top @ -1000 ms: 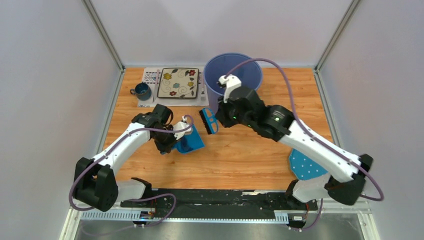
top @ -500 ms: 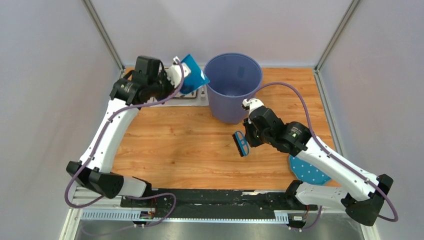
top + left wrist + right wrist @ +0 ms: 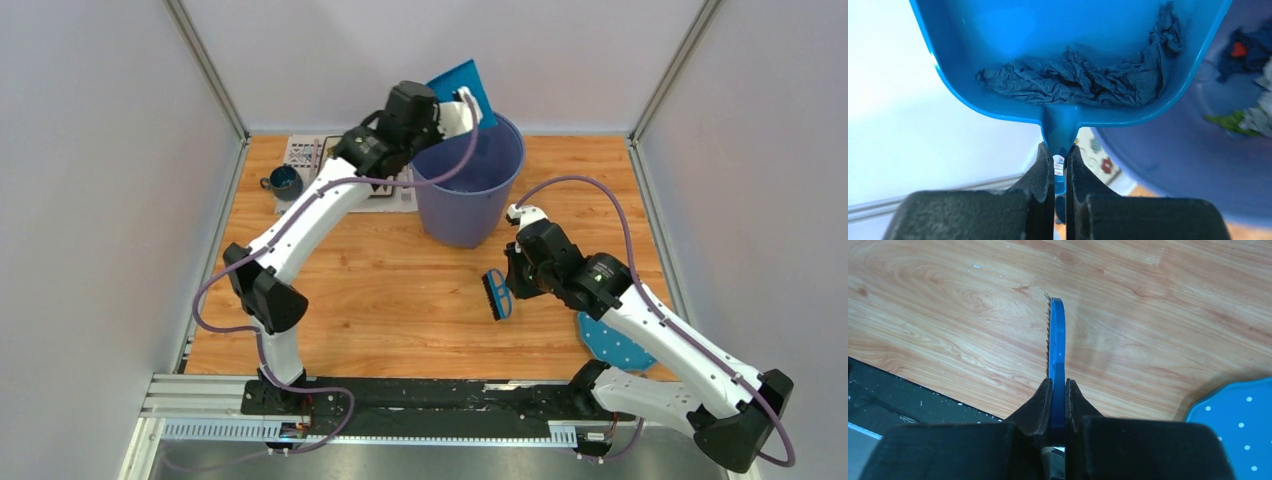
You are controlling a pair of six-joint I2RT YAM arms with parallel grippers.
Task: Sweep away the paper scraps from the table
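Observation:
My left gripper (image 3: 1060,162) is shut on the handle of a blue dustpan (image 3: 1068,40), held up and tilted over the rim of the purple-blue bin (image 3: 468,190). A crumpled dark blue paper scrap (image 3: 1073,82) lies in the pan. Red (image 3: 1239,49), green (image 3: 1225,122) and grey-white (image 3: 1260,115) scraps lie inside the bin (image 3: 1173,160). In the top view the dustpan (image 3: 457,84) stands above the bin's back-left rim. My right gripper (image 3: 1058,390) is shut on a blue brush (image 3: 1056,350), held low over the table (image 3: 380,300) in front of the bin. No scraps show on the tabletop.
A dark mug (image 3: 284,182) and a patterned placemat (image 3: 300,152) sit at the back left, partly behind the left arm. A blue polka-dot plate (image 3: 612,340) lies at the front right, next to the right arm. The black base rail (image 3: 898,390) runs along the near edge.
The left arm lifted the dustpan from the table, up past the bin's left side, to over its rim. The right arm drew the brush back from the bin toward the front right.

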